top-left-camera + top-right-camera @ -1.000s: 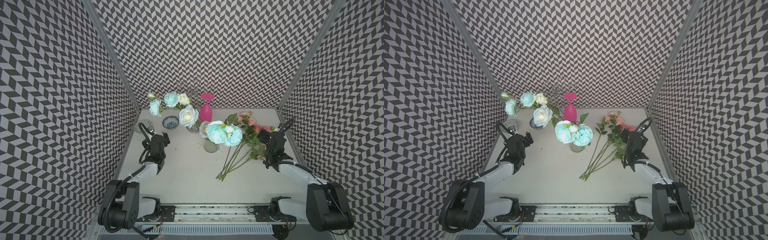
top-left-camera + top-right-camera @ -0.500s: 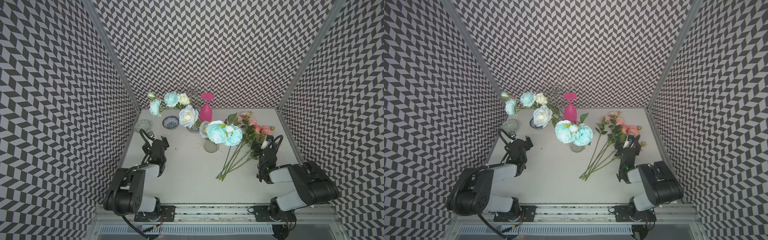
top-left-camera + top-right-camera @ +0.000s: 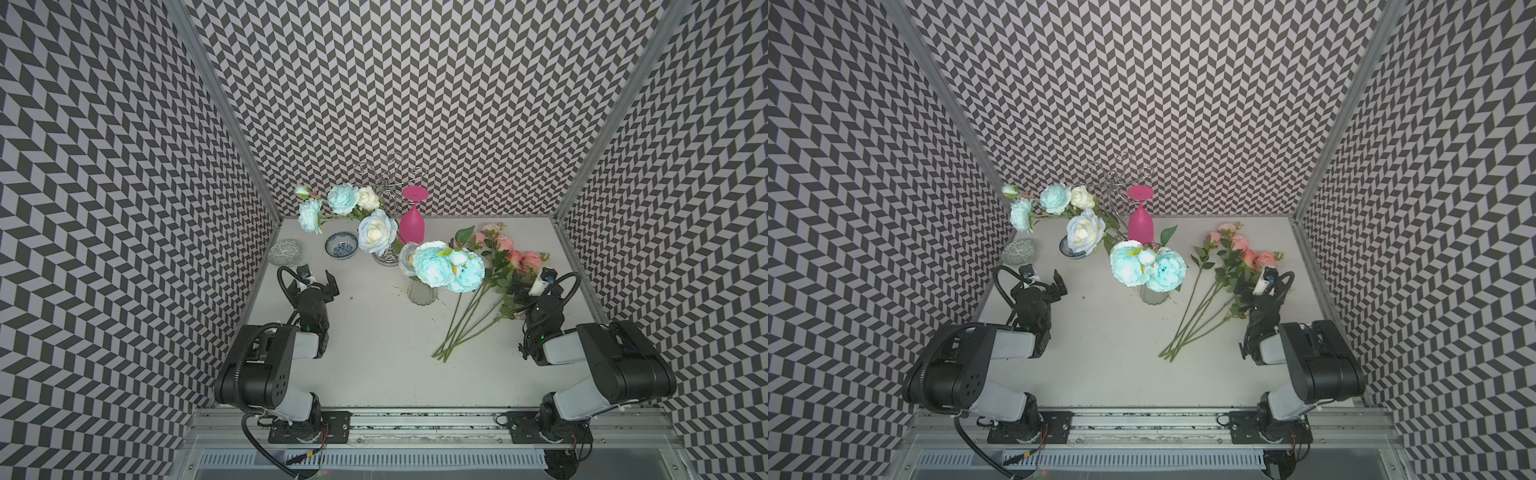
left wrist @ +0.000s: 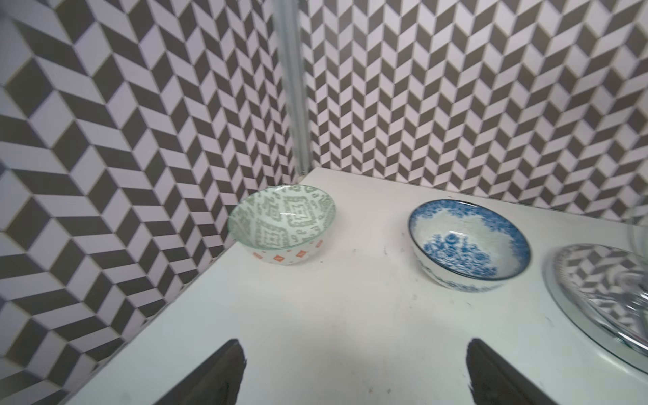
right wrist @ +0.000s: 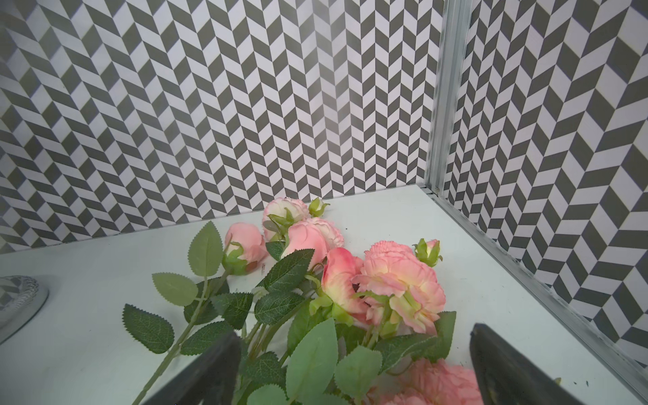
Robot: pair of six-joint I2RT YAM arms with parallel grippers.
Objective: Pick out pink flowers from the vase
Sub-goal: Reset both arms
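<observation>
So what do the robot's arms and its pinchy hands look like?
The left arm and right arm are chunky black joints with light grey shells. A ribbed black hose runs along the left one, and thin black cables loop at each wrist. The left gripper and right gripper each have two flat black fingers.

The vase (image 3: 422,293) stands near the middle of the table (image 3: 374,374), with blooms (image 3: 449,266) in it. Right of the vase, the loose flowers (image 3: 500,272) lie flat on the table, heads toward the back wall and stem ends toward the front. Just behind the vase, the goblet (image 3: 412,226) stands upside down. Behind and left of the vase is the rack (image 3: 384,258), with more blooms (image 3: 343,198) hanging above and beside it. Further left of the vase sits a bowl (image 3: 341,246), and a second bowl (image 3: 285,252) sits beyond it, by the left wall.
</observation>
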